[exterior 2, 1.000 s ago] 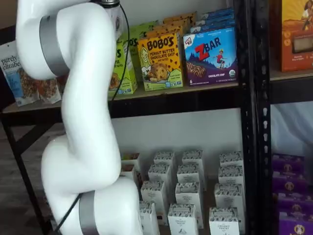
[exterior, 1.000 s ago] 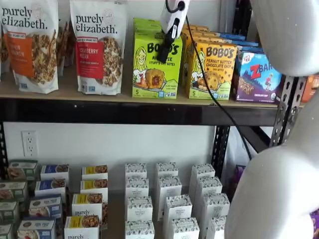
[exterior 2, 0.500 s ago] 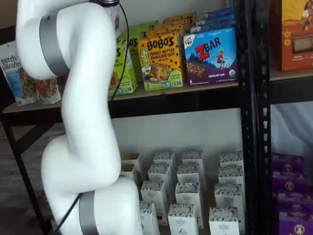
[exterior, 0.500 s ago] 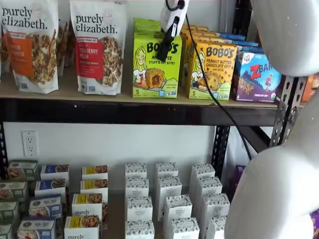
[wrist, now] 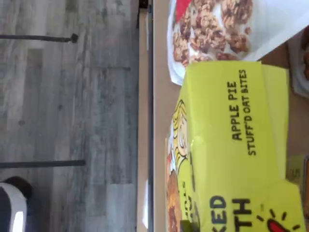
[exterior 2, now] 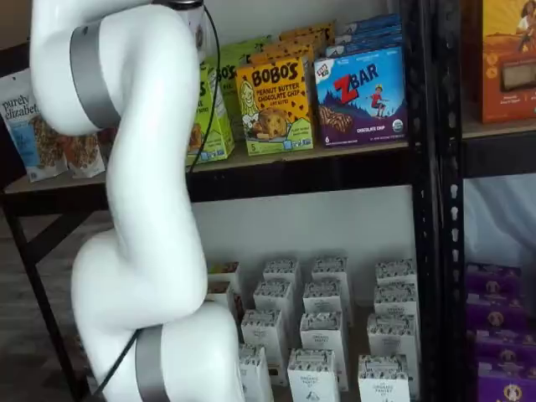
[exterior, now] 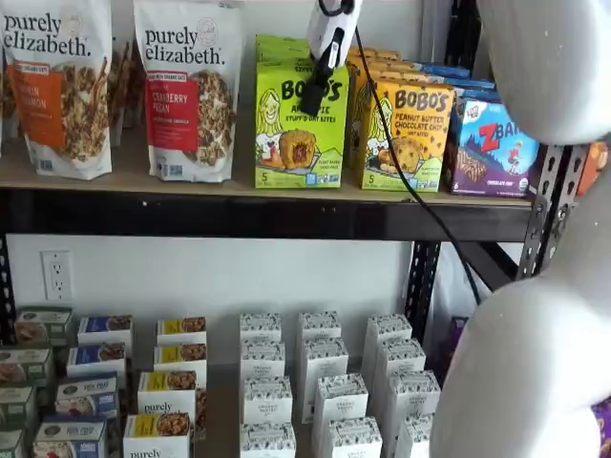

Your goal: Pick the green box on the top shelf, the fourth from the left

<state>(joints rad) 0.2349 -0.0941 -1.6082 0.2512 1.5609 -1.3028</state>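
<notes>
A: Wrist view first. Looking down on the green box, lid panel reading "APPLE PIE STUFF'D OAT BITES". Standing on the top shelf just behind its front edge, with one granola bag touching or nearly touching one side of the box. Wood-look floor far below the shelf edge. No fingers showing here.

B: Next, a shelf view?

A: Gripper hanging right in front of the green box, fingertips level with the "BOBO'S" lettering. Black fingers seen side-on as one dark bar, so cannot tell how far spread; green box clamped between them, by the look of it. Step in hand, as a guess: the grasp made, the box starting to shift with the gripper. Next move likely calls for drawing the carton out, forward and to the right, without nudging its neighbours.

B: Counts there?

A: Left of the green box: two full Purely Elizabeth bags, more behind. Right of it: one front Bobo's peanut butter box, then one ZBar box. Each carton heads a row running back from the top shelf beam; depth not countable. Below: many small white cartons.

B: And the remaining shelf view?

A: Arm covering most of the green box; only a lime strip left of the peanut butter box. One ZBar box right of that. Gripper hidden in this one.
</notes>
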